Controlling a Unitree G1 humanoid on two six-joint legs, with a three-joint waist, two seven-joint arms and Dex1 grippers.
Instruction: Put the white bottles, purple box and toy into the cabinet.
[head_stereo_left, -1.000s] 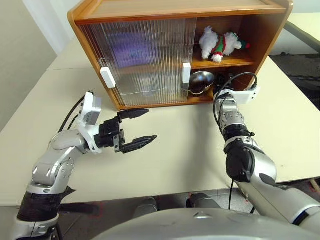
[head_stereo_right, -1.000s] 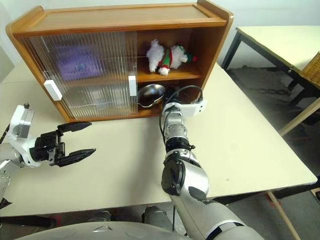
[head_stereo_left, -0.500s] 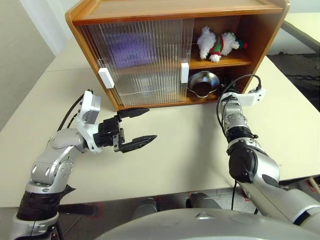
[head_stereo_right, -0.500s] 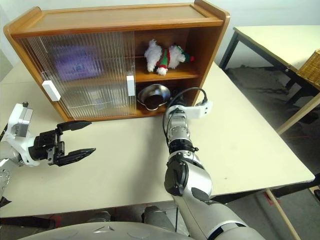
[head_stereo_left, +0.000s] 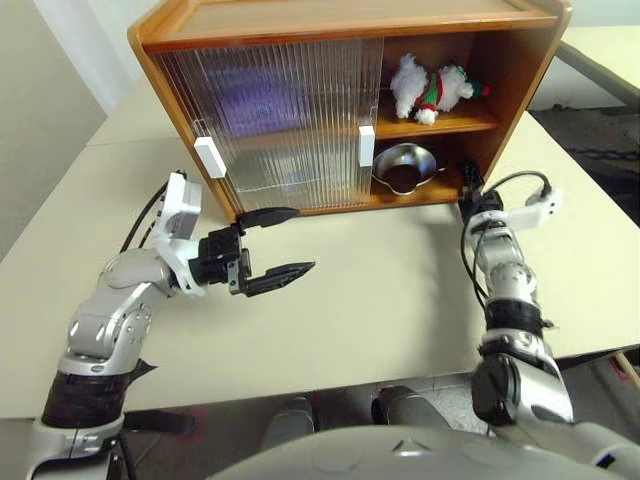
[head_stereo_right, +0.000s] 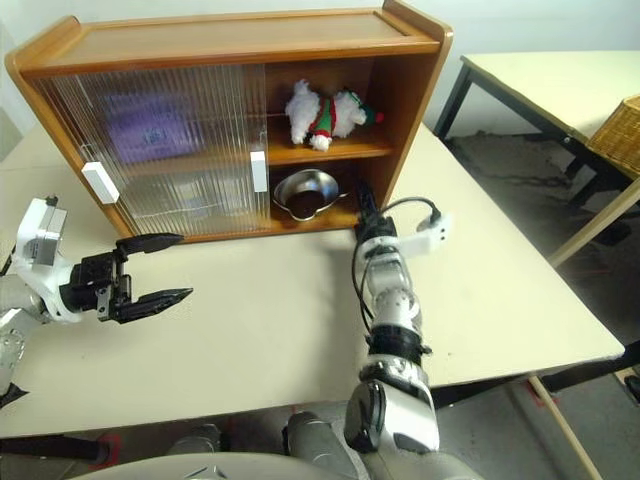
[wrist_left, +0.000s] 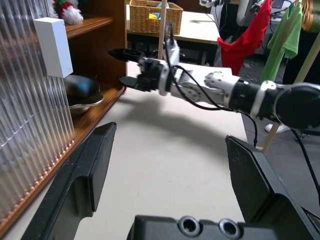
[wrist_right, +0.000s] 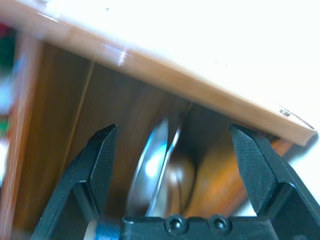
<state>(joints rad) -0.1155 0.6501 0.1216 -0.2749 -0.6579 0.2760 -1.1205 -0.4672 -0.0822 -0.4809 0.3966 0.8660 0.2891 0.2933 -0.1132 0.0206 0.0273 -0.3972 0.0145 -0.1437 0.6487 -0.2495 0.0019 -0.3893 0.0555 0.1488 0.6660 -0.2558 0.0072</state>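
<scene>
Toy (head_stereo_left: 432, 85) is on the cabinet (head_stereo_left: 340, 20) top shelf at 1 o'clock, purple box (head_stereo_left: 255, 100) behind the ribbed door. Right gripper (wrist_left: 125, 67) sits by the steel bowl (head_stereo_left: 402, 165), fingers spread, empty; left gripper (head_stereo_left: 272, 243) is open and empty too. Looks like the right gripper will probably grab the bowl next.

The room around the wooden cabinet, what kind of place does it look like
Probably a lab or workshop staged like a home: pale tables pushed together, a wooden cabinet with ribbed sliding doors set on a tabletop, and a woven wicker basket beside hanging red and green clothes.
</scene>
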